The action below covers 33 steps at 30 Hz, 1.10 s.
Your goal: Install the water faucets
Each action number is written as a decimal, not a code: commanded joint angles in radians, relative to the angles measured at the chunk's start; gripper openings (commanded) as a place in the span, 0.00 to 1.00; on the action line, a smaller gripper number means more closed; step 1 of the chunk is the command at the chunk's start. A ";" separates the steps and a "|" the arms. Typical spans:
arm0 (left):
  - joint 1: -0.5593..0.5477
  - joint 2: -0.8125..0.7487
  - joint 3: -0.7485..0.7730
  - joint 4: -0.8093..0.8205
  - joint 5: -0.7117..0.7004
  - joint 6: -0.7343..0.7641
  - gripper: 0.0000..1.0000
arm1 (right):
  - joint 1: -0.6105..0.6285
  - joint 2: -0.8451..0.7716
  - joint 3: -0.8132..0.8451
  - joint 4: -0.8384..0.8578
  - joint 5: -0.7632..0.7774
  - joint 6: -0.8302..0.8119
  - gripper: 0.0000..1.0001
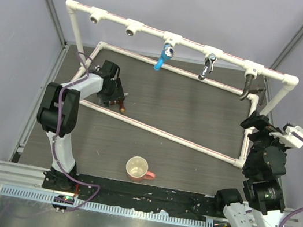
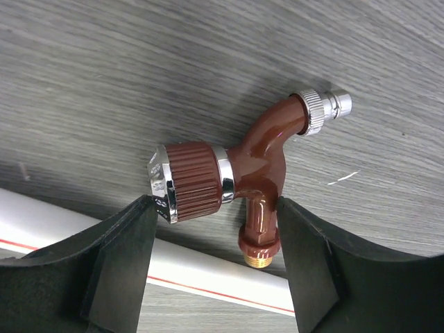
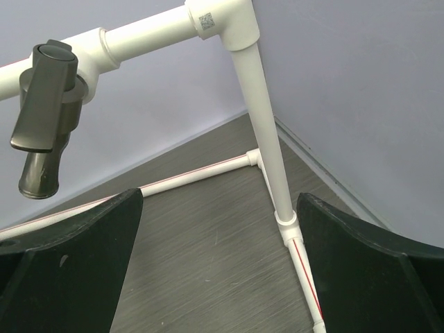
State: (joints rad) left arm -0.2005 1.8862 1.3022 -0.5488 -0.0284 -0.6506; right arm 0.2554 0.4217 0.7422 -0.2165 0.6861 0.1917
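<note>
The reddish-brown copper faucet (image 2: 260, 152) sits between my left gripper's (image 2: 215, 215) fingertips: one pad touches its ribbed handle cap, the other its threaded inlet stem. It hangs low over the dark table beside a white floor pipe (image 2: 187, 267). In the top view the left gripper (image 1: 117, 99) and copper faucet (image 1: 122, 107) are at the frame's left. Blue (image 1: 162, 58), chrome (image 1: 208, 66) and dark (image 1: 246, 88) faucets hang from the top rail. My right gripper (image 1: 254, 121) is open and empty by the right post; the dark faucet (image 3: 43, 118) shows upper left.
The white pipe frame (image 1: 160, 130) lies across the table with a raised top rail. Two empty tee sockets (image 1: 96, 17) (image 1: 132, 27) sit at the rail's left. A cream cup (image 1: 138, 168) stands near the front edge. The right upright post (image 3: 267, 132) is close to my right fingers.
</note>
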 commanded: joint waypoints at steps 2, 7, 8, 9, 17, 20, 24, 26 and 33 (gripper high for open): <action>-0.033 0.024 -0.004 0.038 0.022 -0.023 0.68 | 0.004 -0.017 0.005 -0.004 -0.045 0.023 0.99; -0.068 0.044 -0.020 0.070 0.024 -0.049 0.66 | 0.004 -0.008 0.009 -0.021 -0.080 0.028 0.99; -0.074 0.050 -0.018 0.075 0.022 -0.052 0.66 | 0.005 -0.008 0.009 -0.023 -0.085 0.028 0.99; -0.085 0.051 -0.017 0.075 0.024 -0.053 0.66 | 0.005 -0.006 0.009 -0.023 -0.088 0.031 0.99; -0.134 0.036 -0.023 0.099 -0.008 -0.069 0.73 | 0.005 0.019 0.013 -0.032 -0.143 0.032 0.99; -0.160 0.033 -0.024 0.101 -0.044 -0.066 0.75 | 0.007 0.029 0.016 -0.032 -0.163 0.032 0.98; -0.178 0.057 -0.012 0.090 -0.076 -0.055 0.69 | 0.004 0.031 0.014 -0.034 -0.195 0.035 0.96; -0.194 0.076 -0.004 0.079 -0.091 -0.050 0.63 | 0.005 0.031 0.010 -0.035 -0.226 0.035 0.96; -0.235 0.013 -0.020 0.098 -0.165 -0.018 0.11 | 0.005 0.042 0.017 -0.060 -0.332 0.023 0.96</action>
State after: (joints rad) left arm -0.4088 1.9343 1.2964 -0.4553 -0.1360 -0.6949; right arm 0.2554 0.4480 0.7422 -0.2752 0.4389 0.2169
